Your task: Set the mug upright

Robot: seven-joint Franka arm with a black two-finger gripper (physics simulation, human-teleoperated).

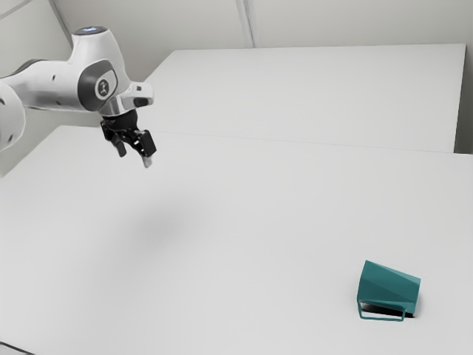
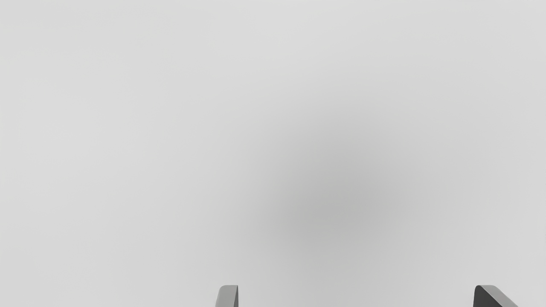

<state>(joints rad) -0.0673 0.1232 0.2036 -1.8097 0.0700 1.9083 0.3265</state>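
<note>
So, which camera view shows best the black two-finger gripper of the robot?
The exterior view: there the gripper is seen from the side, with its black body and both fingers, above the white table. The wrist view shows the grey fingertips, wide apart.

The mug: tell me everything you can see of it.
The mug is teal, with flat facets and a smooth surface, perhaps ceramic or plastic. Its handle is a thin, squared loop, low on the side facing the camera. It lies tipped over near the exterior view's lower right, resting on the white table, with dark shadow beneath. I cannot tell which end is the mouth. Only the table appears to touch it.
</note>
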